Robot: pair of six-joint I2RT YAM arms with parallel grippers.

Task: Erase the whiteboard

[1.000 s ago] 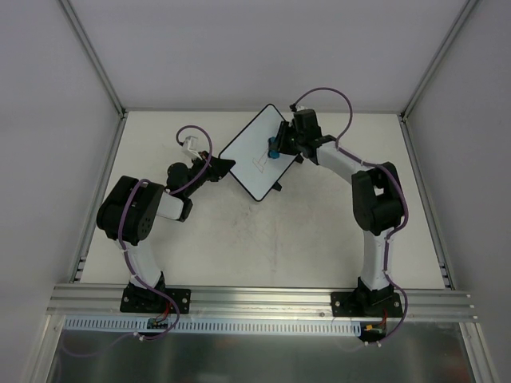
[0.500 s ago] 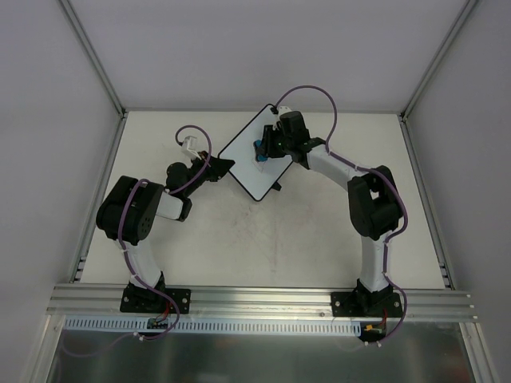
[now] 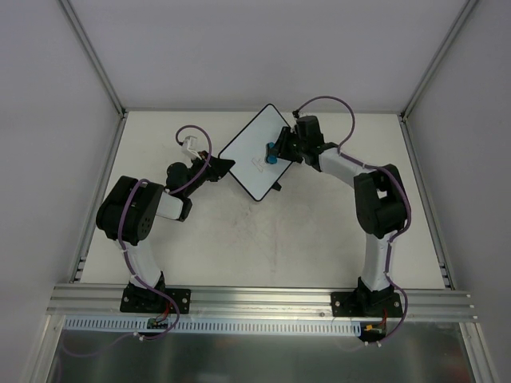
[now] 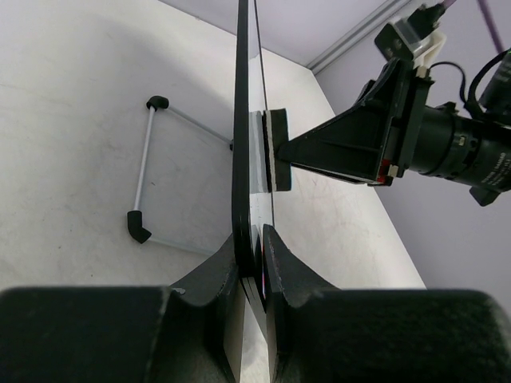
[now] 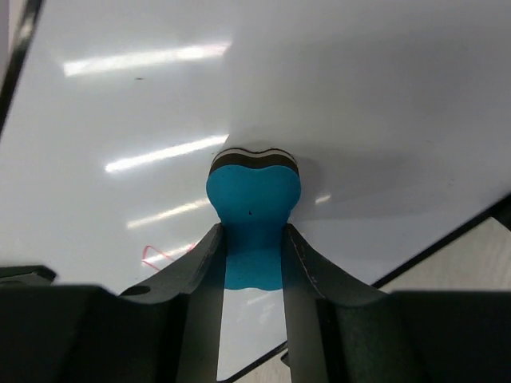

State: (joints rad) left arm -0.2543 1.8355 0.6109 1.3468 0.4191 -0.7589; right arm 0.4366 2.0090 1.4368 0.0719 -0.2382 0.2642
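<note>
The whiteboard is held tilted above the table's far middle, its left edge clamped in my left gripper. In the left wrist view it is edge-on between the closed fingers. My right gripper is shut on the blue bone-shaped eraser and presses its dark felt end onto the board face. The eraser sits between the right fingers. A faint red mark shows on the board left of the eraser, and a pale mark shows in the top view.
The board's wire stand with black feet hangs behind it. Aluminium frame posts and side rails bound the table. The right arm's gripper and camera show beside the board in the left wrist view.
My right gripper with the eraser swept left across the board half a second ago, then moved back right to near its earlier spot. The left arm and board have not moved.
</note>
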